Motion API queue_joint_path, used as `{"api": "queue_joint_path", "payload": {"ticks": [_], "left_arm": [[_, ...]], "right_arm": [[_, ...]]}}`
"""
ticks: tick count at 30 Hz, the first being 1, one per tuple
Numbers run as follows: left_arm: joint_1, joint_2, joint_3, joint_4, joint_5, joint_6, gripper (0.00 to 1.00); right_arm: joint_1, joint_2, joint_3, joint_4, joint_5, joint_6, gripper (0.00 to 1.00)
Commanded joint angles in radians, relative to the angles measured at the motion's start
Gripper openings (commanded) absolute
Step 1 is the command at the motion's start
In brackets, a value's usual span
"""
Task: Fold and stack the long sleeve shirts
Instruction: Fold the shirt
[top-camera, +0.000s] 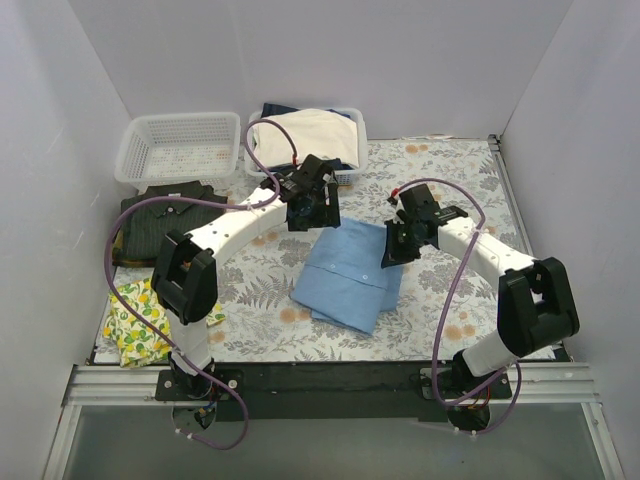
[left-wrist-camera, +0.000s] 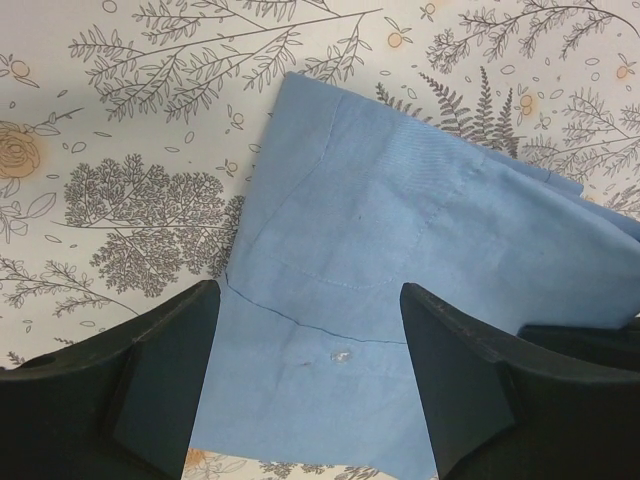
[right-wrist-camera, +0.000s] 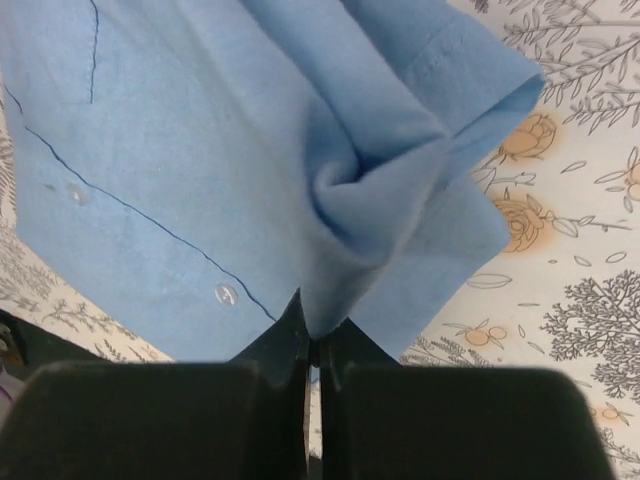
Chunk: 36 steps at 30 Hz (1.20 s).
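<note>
The right claw (right-wrist-camera: 313, 338) is clamped on a bunched edge of the plain light-blue cloth shirt (top-camera: 345, 275), which lies folded on the desk (top-camera: 455, 185). The left claw (left-wrist-camera: 308, 300) hangs apart above. More folding likely comes next.

Matt cloth, light blue shirt (top-camera: 345, 278)

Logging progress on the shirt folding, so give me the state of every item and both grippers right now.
light blue shirt: folded, one edge pinched up
dark shirt: folded, lying flat
left gripper: open, above light blue shirt
right gripper: shut on light blue shirt
left basket: looks empty
right basket: holds cream-white garments
lemon-print cloth: loosely bunched
</note>
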Motion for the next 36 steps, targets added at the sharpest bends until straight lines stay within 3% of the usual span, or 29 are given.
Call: {"api": "queue_joint_path", "payload": {"ticks": [1,10,17,19,22,29,36], "left_arm": [[0.022,-0.008,-0.005,0.016,0.011,0.02,0.73],[0.027,-0.002,-0.03,0.056,0.066,0.046,0.72],[0.022,-0.005,-0.062,0.122,0.161,0.152,0.72],[0.019,-0.01,-0.079,0.148,0.164,0.192,0.72],[0.008,-0.007,-0.091,0.165,0.183,0.227,0.72],[-0.047,0.027,-0.102,0.2,0.161,0.256,0.72],[-0.052,0.019,-0.048,0.219,0.108,0.282,0.74]], "right_arm": [[0.002,-0.027,0.091,0.042,0.036,0.011,0.01],[0.002,-0.08,0.13,0.031,0.094,0.008,0.01],[-0.045,0.053,0.147,0.028,0.166,0.059,0.02],[-0.075,0.088,0.154,0.028,0.179,0.088,0.12],[-0.095,0.179,0.2,-0.045,0.269,0.115,0.21],[-0.105,0.346,0.24,-0.124,0.366,0.111,0.27],[-0.107,0.3,0.263,-0.14,0.412,0.114,0.46]]}}
